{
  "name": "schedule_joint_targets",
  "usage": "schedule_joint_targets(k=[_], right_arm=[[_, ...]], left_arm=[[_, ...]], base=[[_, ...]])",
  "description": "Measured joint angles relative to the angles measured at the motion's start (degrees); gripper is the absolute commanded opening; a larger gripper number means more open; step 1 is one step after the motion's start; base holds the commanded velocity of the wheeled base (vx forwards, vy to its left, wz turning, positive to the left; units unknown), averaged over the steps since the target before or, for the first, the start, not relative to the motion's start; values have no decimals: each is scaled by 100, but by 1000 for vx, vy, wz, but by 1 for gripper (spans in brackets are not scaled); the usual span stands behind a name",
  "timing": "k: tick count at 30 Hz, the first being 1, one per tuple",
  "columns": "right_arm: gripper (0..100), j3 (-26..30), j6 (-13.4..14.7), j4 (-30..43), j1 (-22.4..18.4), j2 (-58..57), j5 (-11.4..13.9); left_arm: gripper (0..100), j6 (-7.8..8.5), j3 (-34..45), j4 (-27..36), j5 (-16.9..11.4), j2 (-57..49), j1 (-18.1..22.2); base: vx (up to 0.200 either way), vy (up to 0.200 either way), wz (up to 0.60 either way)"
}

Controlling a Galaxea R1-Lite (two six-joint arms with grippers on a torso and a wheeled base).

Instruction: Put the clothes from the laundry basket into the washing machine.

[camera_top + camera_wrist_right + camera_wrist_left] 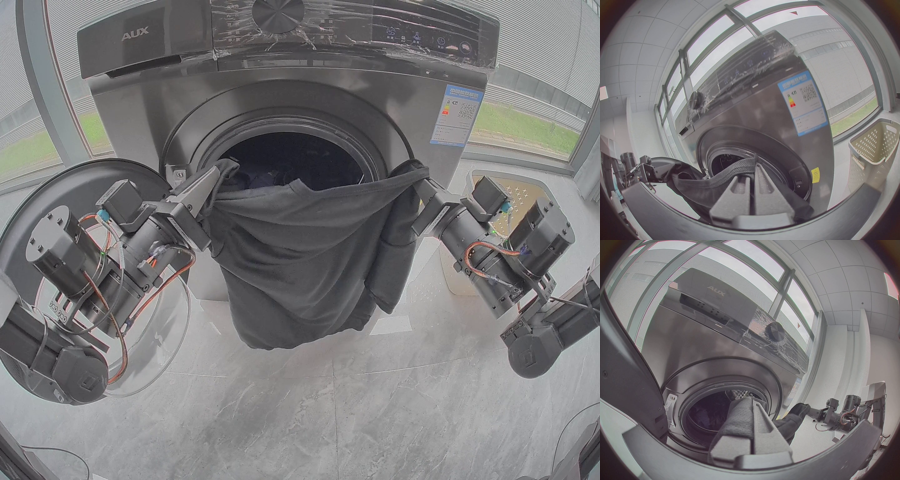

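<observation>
Logging, operator to desk. Item one: dark grey garment (300,262), a T-shirt by its look, spread between my two tools in front of the washing machine (144,119). Left tool (208,180): clamped on the garment's upper edge, by the left rim of the drum opening (294,156). Right tool (430,192): clamped on the other end of that edge, by the right rim, with cloth wrapped over its fingers.

Desk: Orientation of item?

Operator: Long axis as held is the taut upper edge, running side to side across the middle of the opening. The body hangs from it, pointing down toward the floor (350,406). It appears clear of the floor and lies outside the drum. One fold or sleeve dangles beneath the right tool. Door (69,187): swung open on my left. Laundry basket (875,150): on the floor to the right of the machine.

Desk: Handling note?

Operator: My judgement is that the span roughly matches the opening. I'd bring both tools inward first, keep the edge over the lower lip, then push forward level and together. I'd let go only once the bulk is inside, or the hanging part could drag it back out. The left arm should keep off the door.
</observation>
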Motion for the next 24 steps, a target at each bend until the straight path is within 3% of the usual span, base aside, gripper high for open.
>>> schedule_joint_targets(k=[24], right_arm=[[0, 117, 23, -72, -77, -319, 49]], left_arm=[[0, 5, -118, 5, -24, -33, 533]], base=[[0, 0, 0]])
